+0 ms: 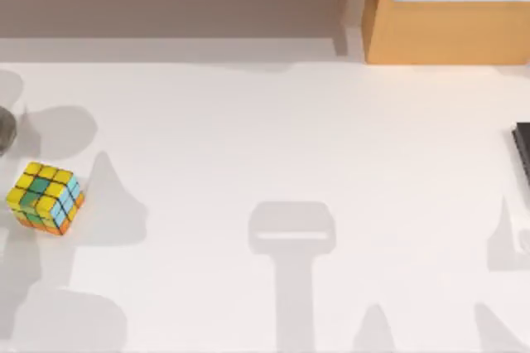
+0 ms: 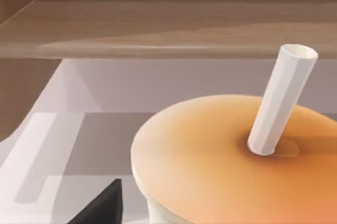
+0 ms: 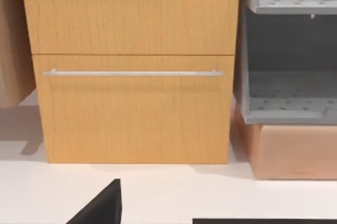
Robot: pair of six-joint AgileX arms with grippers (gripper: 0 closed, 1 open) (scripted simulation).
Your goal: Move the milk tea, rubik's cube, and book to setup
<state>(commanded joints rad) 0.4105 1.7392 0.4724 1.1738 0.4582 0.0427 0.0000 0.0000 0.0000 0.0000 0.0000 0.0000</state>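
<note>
Left wrist view: milk tea (image 2: 210, 155) close below; tool opening cannot tell.

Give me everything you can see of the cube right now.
The cube is a small 3x3 puzzle with black grid lines. Its top face is mostly yellow with some green; the side faces show light blue and orange stickers. It looks like glossy plastic. It sits flat on the white table near the left edge, turned at an angle to the table's edges, casting a shadow to its right. Nothing else touches it.

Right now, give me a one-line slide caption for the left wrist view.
Left wrist camera close above the milk tea, its white straw pointing up before a wooden shelf.
</note>
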